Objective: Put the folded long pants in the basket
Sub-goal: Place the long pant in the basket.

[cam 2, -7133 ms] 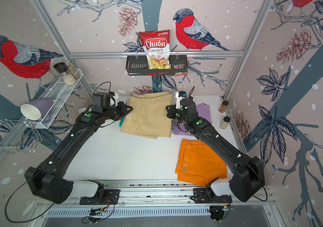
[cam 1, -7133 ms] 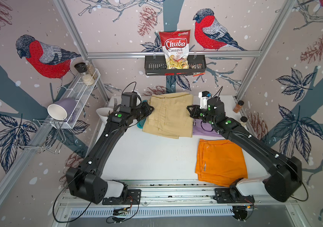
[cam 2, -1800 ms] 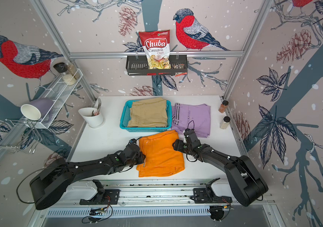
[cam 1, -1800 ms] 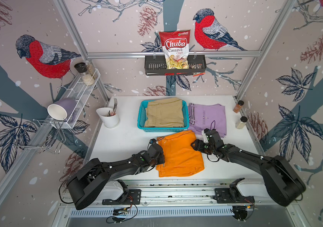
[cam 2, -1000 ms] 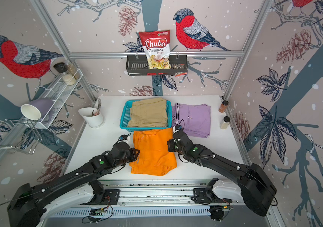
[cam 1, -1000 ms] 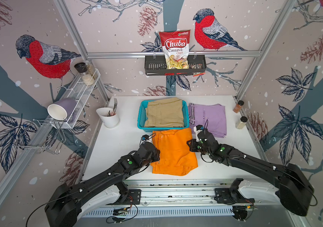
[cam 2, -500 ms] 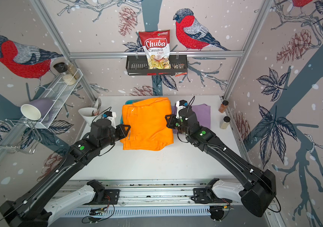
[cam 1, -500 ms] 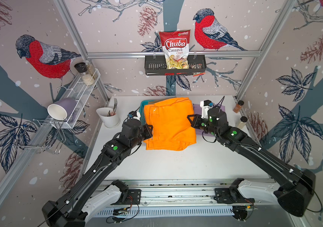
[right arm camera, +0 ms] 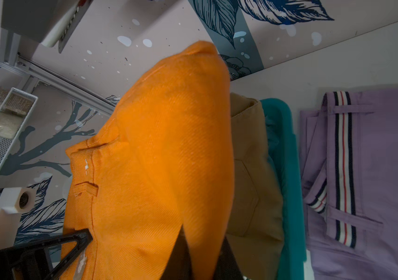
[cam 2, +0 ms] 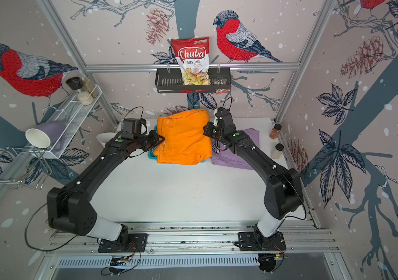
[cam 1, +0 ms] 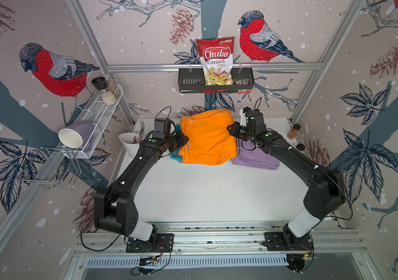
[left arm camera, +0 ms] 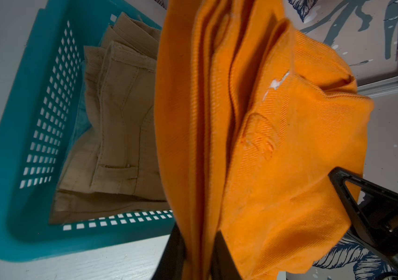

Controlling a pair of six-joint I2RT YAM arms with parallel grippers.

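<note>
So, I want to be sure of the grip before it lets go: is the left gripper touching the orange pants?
Touching. The left wrist view shows the left gripper closed on an edge of the orange pants, the folded cloth pinched between both fingers.

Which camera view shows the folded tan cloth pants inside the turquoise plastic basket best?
The left wrist view: the folded tan cloth pants lie exposed in the turquoise perforated plastic basket. The right wrist view shows only a strip; in both top views the folded orange cloth pants hide them.
</note>
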